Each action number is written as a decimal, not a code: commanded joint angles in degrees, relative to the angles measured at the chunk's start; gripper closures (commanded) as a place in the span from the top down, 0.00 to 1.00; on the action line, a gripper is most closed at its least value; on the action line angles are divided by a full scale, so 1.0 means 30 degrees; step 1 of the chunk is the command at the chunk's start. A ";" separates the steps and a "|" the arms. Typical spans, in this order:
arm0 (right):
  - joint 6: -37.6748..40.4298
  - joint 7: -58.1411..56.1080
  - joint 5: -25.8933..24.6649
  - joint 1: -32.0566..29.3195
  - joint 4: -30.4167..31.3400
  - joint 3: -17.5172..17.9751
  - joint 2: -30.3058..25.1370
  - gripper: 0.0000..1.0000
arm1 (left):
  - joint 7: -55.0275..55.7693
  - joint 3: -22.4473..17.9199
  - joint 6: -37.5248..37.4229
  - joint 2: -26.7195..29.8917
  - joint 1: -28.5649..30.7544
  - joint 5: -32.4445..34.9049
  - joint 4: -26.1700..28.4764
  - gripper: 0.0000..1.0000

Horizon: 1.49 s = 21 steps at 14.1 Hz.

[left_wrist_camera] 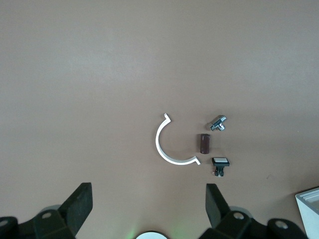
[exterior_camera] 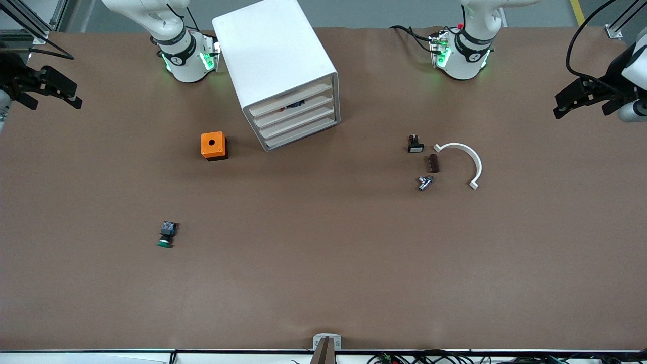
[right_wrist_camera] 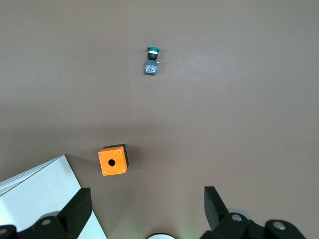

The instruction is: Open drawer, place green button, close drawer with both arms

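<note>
Button point(exterior_camera: 166, 234) apart from closed drawer point(exterior_camera: 298, 124)

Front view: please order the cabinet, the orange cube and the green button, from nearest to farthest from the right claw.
Measured from the right claw, open over the right arm's end of the table:
1. Orange cube, beside the cabinet, toward the right arm's end.
2. Green button, lying alone, nearest the front camera.
3. Cabinet, near the right arm's base, drawers all shut.
</note>
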State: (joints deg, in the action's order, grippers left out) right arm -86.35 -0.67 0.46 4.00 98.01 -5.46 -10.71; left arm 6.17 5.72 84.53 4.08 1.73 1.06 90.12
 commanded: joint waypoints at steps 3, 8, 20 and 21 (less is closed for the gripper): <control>-0.0015 -0.0010 0.0052 -0.0074 0.0054 0.0004 -0.0297 1.00 | -0.0270 0.0113 -0.0228 -0.0218 0.0040 0.0379 -0.0510 1.00; -0.0044 -0.0010 0.0052 -0.0074 0.0054 0.0004 -0.0297 1.00 | -0.0328 0.0084 -0.0316 -0.1358 0.0157 0.1023 -0.1068 1.00; 0.0103 0.0019 -0.0270 -0.0279 -0.1235 -0.0054 0.2864 1.00 | 0.4293 0.1490 -0.0199 -0.6277 -0.1011 0.0847 -0.1213 1.00; 0.0132 0.0020 -0.0299 -0.0279 -0.1264 -0.0054 0.3737 1.00 | 0.5084 0.1490 -0.0199 -0.6804 -0.1276 0.0877 -0.1213 1.00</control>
State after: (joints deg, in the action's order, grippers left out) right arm -86.88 -0.66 0.25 3.75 96.34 -5.92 -2.97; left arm 17.49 10.05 84.59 -13.24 -0.59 3.00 88.43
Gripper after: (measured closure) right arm 0.000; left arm 0.000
